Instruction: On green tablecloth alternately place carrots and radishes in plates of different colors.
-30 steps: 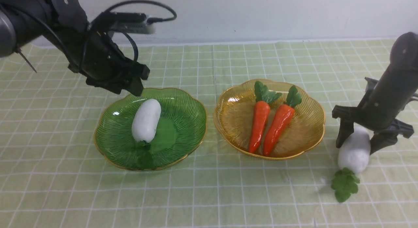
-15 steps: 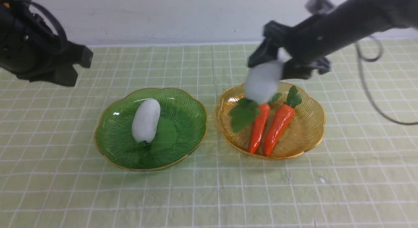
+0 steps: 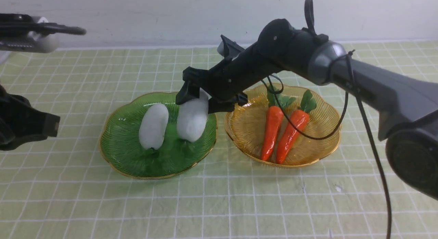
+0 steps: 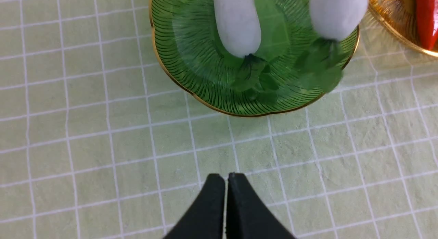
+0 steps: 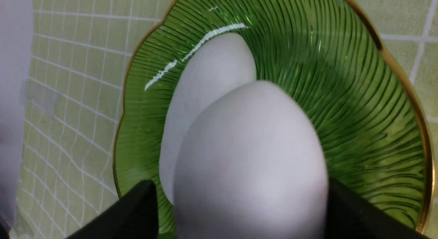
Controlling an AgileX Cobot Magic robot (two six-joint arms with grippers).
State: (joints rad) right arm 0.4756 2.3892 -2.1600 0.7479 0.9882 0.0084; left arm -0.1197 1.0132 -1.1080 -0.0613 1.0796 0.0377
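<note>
Green tablecloth (image 3: 219, 204), one sheet, lies under everything and meets the pale wall (image 3: 171, 16) at 12 o'clock. Two arms are in view. The right arm (image 3: 359, 78) reaches from 3 o'clock across the far rim of the amber plate, with a black cable (image 3: 308, 136) looping over that plate. The left arm is drawn back to 9 o'clock.

There are two plates. The green plate (image 3: 119, 153) sits at 9 o'clock of the amber plate (image 3: 321, 136), with a narrow strip of cloth between their rims. Wide bare cloth lies open at 6 o'clock of both, and more at 12 o'clock of the green plate.

Two radishes are in the green plate. One radish (image 3: 153, 126) lies near its middle. The second radish (image 3: 192, 121) stands tilted by the 3 o'clock rim, close beside the first. Two carrots (image 3: 271, 129) (image 3: 291, 134) lie side by side in the amber plate, leaves toward 12 o'clock.

The right pincer (image 3: 205, 99) straddles the second radish's top, jaws spread. The right wrist view shows a gap between one finger (image 5: 137, 211) and the radish, so it is released. The left pincer (image 4: 226, 179) is clenched on nothing above bare cloth. Only the left wrist view shows both leaf tufts plainly, the second one reaching the plate's rim.
</note>
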